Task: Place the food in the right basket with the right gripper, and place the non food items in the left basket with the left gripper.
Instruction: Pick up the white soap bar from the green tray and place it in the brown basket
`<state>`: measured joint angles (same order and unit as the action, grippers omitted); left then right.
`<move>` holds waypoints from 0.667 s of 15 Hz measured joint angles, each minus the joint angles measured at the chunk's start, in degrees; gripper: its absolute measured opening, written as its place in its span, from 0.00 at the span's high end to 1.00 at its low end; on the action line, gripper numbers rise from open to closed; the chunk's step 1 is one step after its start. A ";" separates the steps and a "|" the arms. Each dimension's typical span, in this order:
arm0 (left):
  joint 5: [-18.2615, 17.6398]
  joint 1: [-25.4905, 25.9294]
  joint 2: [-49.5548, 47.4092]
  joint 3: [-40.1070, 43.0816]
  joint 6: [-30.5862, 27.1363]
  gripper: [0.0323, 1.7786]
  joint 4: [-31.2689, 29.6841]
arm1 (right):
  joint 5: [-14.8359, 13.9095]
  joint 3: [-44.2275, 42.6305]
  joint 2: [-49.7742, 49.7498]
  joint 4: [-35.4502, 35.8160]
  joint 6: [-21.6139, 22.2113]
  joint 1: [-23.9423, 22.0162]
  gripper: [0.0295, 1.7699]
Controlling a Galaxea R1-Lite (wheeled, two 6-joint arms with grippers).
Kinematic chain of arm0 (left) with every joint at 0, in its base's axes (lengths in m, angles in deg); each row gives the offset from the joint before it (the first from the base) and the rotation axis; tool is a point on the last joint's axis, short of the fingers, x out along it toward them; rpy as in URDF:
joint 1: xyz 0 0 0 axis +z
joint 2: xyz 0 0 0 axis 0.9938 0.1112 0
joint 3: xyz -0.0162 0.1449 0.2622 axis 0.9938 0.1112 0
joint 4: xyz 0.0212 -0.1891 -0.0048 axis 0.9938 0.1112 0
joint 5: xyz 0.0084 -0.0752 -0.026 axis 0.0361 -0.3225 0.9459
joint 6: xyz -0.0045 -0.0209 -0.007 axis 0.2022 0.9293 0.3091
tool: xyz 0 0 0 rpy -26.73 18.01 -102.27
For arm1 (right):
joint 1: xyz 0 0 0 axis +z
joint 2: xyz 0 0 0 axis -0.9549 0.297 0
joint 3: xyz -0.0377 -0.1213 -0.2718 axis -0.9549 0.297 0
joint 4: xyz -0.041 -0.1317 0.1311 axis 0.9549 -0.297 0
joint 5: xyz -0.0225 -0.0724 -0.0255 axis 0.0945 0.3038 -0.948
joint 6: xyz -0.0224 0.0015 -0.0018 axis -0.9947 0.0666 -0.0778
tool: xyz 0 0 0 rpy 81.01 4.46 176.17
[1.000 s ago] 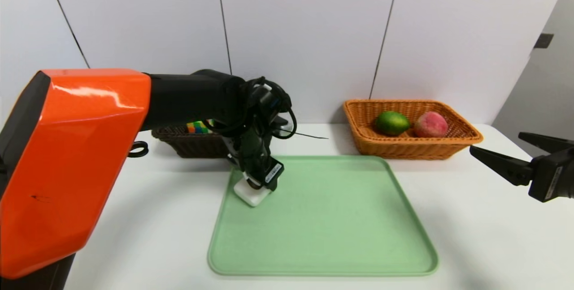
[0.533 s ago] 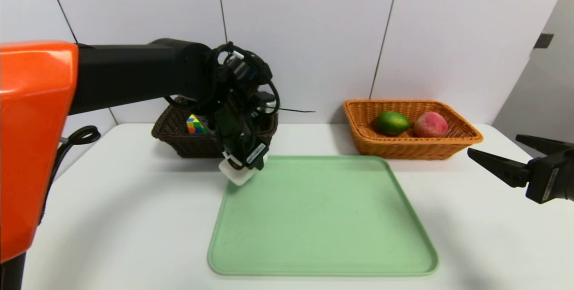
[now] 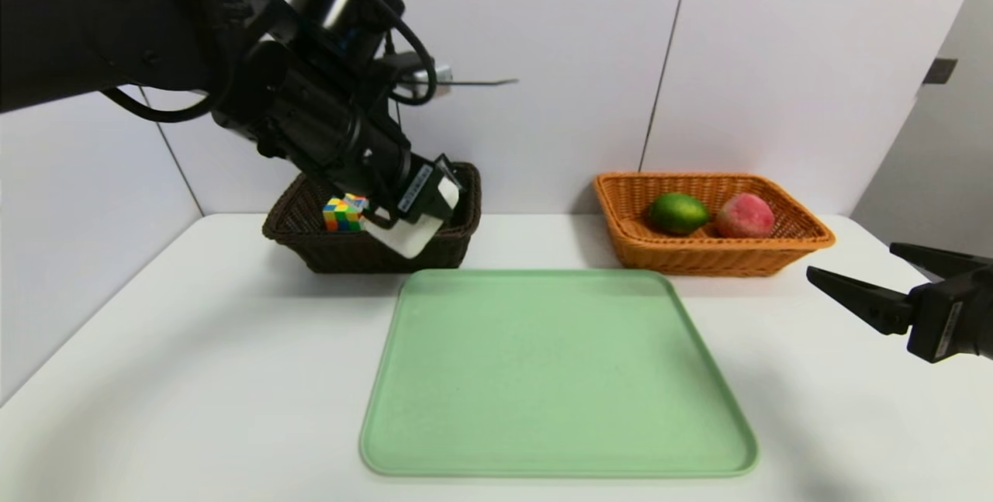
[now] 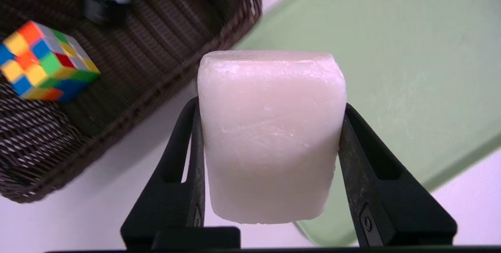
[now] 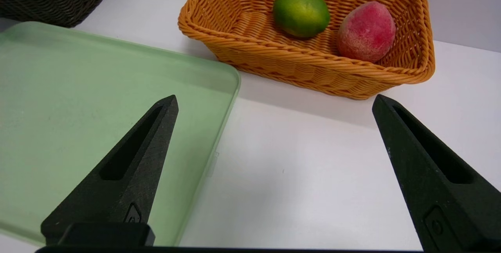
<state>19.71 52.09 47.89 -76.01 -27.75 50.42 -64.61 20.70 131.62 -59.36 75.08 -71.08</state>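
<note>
- White block (image 4: 270, 135), soap by the look of it, non-food, pinched side to side between the fingers of the left hand (image 3: 423, 203), so it hangs clear of the worktop (image 3: 233, 347), nothing under it.
- Block sits in the air at the front right corner of the dark left basket (image 3: 341, 254); in the wrist view the rim is just beside it, block not yet over the inside, I'd say.
- Grip is across the block's flat sides w/ only a small part of it sticking out past the tips: good for a clean drop once over the rim.
- Already in that basket: colour cube (image 3: 344, 212) toward the left, plus a dark thing at the back, too blurred to name. Room left on the right part.
- In the way: only the basket's front wall; needs to go up & over, not through.
- Green tray (image 3: 558, 378) bare, so this looks like the last item.
- Orange right basket (image 3: 776, 254) holds lime (image 3: 678, 212) & peach (image 3: 745, 215); food side done.
- Right hand (image 3: 853, 273) parked at the worktop's right edge, fingers spread wide, holding nothing.
</note>
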 joint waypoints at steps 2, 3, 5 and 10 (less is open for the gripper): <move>0.11 2.47 -1.43 0.87 0.20 0.47 -10.65 | -0.06 0.22 -0.09 0.00 -0.01 0.46 0.03; 0.12 4.13 -1.57 1.90 0.28 0.47 -16.94 | -0.06 0.38 -0.13 0.00 0.00 0.72 0.03; -1.01 7.46 -1.26 5.92 1.61 0.47 -29.01 | -0.09 0.77 -0.22 0.05 0.02 0.89 0.03; -5.22 12.68 2.35 10.48 3.95 0.47 -40.27 | -0.17 2.04 -0.28 1.95 0.02 0.96 0.03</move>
<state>14.50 64.77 50.24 -65.53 -23.80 10.16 -64.78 22.74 131.34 -57.41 75.10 -70.11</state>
